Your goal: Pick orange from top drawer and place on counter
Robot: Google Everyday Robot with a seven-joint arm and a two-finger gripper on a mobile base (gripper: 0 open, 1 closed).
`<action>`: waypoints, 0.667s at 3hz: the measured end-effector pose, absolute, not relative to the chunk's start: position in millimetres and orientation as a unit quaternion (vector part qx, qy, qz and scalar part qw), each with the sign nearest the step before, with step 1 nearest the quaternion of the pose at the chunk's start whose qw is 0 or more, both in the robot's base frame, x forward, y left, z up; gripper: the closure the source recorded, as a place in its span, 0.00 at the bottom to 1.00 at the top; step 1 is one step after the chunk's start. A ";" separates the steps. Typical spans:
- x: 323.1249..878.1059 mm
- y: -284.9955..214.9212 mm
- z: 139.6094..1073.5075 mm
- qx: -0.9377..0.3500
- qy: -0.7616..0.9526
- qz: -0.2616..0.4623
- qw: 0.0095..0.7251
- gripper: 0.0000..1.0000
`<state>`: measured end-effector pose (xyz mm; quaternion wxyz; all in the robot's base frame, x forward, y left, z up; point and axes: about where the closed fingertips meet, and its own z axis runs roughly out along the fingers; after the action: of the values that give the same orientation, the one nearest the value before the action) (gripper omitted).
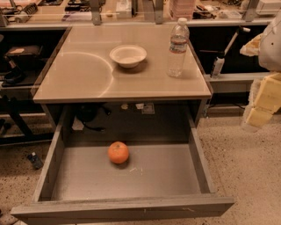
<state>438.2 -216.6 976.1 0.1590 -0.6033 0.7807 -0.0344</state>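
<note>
The orange [118, 152] lies on the grey floor of the top drawer [167, 176], which is pulled fully out below the counter [88, 70]. The orange sits left of the drawer's middle, toward the back. My gripper [262, 99] is at the right edge of the view, off to the right of the counter and drawer, well away from the orange. Its yellowish foam pads [268, 92] show, with nothing between them.
A white bowl [128, 56] and a clear water bottle [178, 48] stand on the counter. A cluttered workbench [131, 11] runs behind. A spray bottle [218, 66] stands on a shelf at the right. The floor is speckled.
</note>
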 end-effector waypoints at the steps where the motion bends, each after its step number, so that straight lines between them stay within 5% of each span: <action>1: 440.4 -210.9 970.1 -0.604 0.779 -0.034 0.164 0.00; 2: 452.7 -192.0 937.2 -0.611 0.774 -0.014 0.163 0.00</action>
<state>452.7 -192.0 937.2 0.1633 -0.6114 0.7742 -0.0136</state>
